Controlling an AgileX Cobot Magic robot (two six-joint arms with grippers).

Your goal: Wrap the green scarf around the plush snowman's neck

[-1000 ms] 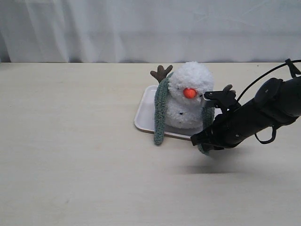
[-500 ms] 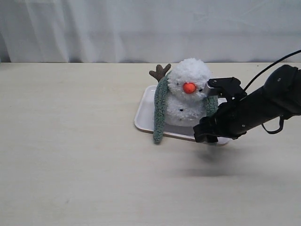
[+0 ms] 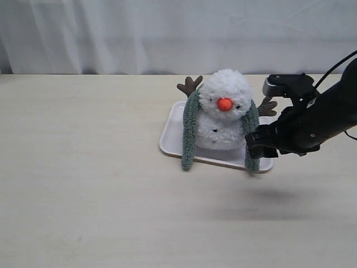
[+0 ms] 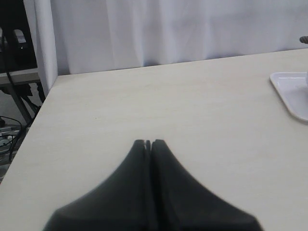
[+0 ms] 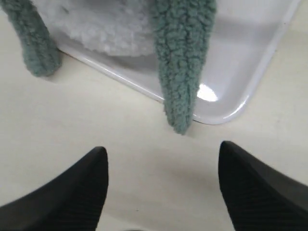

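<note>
On the tray (image 3: 170,137), the snowman (image 3: 225,90) wears the scarf (image 3: 189,134), both ends hanging; right claw (image 5: 162,155) spread beside one end, left claw (image 4: 148,143) pressed together.

plush snowman (image 3: 226,125): white, orange nose, upright on white tray (image 3: 173,132) | green scarf (image 3: 190,129): draped at snowman's neck (image 3: 222,116), ends hanging both sides, uncrossed

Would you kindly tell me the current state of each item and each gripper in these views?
plush snowman: upright on the tray, facing the exterior camera.
green scarf: draped behind the toy's head, both ends hanging down the front, uncrossed, not gripped.
white tray: flat on the table.
right gripper: open, empty, just short of one scarf end.
left gripper: shut, empty, away from the tray.
</note>
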